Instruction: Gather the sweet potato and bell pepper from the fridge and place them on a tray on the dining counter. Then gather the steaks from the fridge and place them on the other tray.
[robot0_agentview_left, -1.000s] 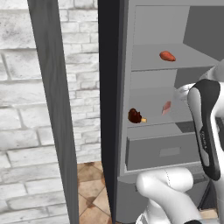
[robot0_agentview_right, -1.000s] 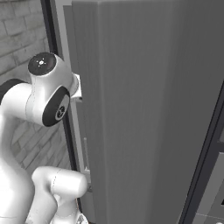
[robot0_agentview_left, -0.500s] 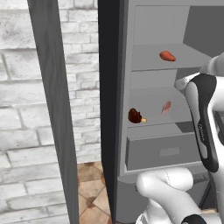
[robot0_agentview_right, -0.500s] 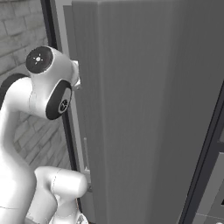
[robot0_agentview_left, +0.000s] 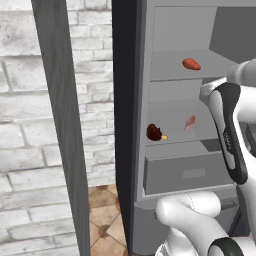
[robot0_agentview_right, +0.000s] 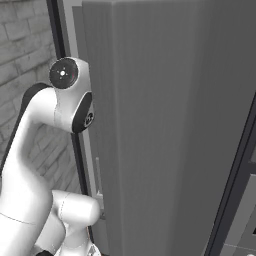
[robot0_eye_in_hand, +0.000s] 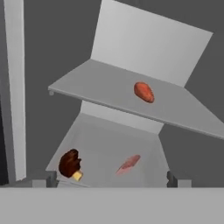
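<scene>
**Reaching Toward an Open Fridge**

Facing the open fridge (robot0_agentview_left: 200, 30), the white arm (robot0_agentview_left: 230, 135) rises at the right of the left base view, its elbow level with the middle shelves. In the hand view the two dark fingertips (robot0_eye_in_hand: 173, 178) stand far apart at the lower corners, jaws spread wide and holding nothing. Nearest below the shelves is a closed grey drawer (robot0_agentview_left: 187, 172). On the lower shelf (robot0_eye_in_hand: 100, 144), a dark brown lump with a pale yellow end (robot0_eye_in_hand: 71, 164) sits at the front left corner, and a thin pinkish-red steak (robot0_eye_in_hand: 128, 163) lies well apart from it, toward the right of the shelf's middle. On the upper shelf (robot0_eye_in_hand: 100, 94), farther back, an orange-red oval, the sweet potato (robot0_eye_in_hand: 144, 92), rests alone right of the centre. To the left stand the edge-on fridge door (robot0_agentview_left: 62, 125), a white brick wall (robot0_agentview_left: 20, 125) and tiled brown floor (robot0_agentview_left: 105, 220). From the right base view, the fridge's other grey door (robot0_agentview_right: 170, 125) stands beside the arm's wrist.
</scene>
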